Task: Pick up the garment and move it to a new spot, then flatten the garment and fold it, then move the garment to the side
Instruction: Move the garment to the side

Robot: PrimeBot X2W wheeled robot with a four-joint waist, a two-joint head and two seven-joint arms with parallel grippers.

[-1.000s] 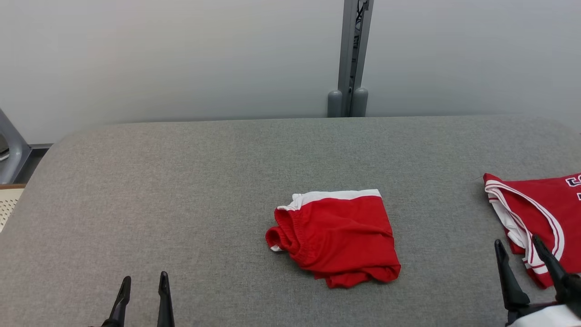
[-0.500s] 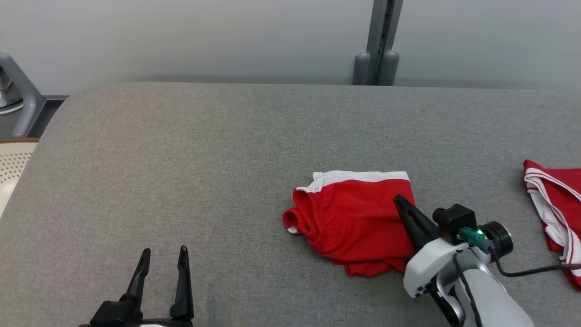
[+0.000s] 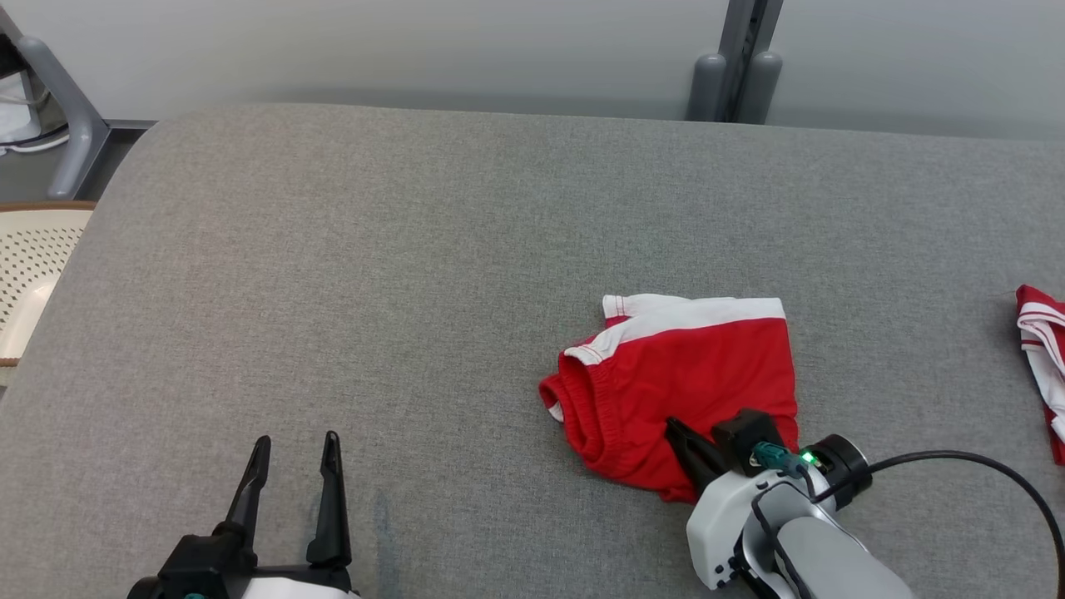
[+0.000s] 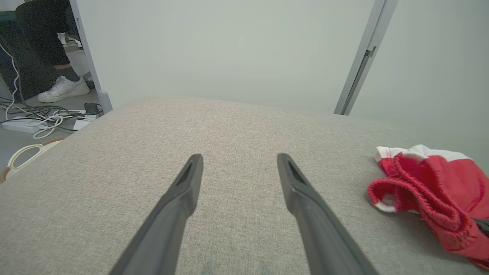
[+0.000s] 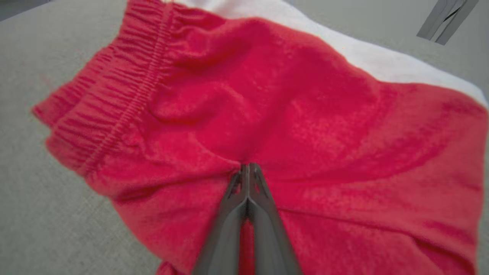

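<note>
The garment (image 3: 682,374) is a pair of red shorts with a white band, lying crumpled right of centre on the grey padded table (image 3: 416,249). My right gripper (image 3: 676,429) is shut on a pinch of its red cloth near the front edge. In the right wrist view the fingertips (image 5: 248,170) meet in a fold of the garment (image 5: 305,114). My left gripper (image 3: 294,445) stands open at the lower left, with nothing between its fingers. The left wrist view has the left gripper (image 4: 238,162) over bare table and the garment (image 4: 431,191) at its right.
A second red and white garment (image 3: 1044,349) lies at the table's right edge. A grey post (image 3: 736,58) stands behind the table. A cream perforated basket (image 3: 29,266) sits off the left edge. Cables and a person's shoe (image 4: 63,89) are on the floor at far left.
My right gripper came in from the lower right and shut on the garment's cloth. The head camera shifted, so the whole scene slid right and up.
</note>
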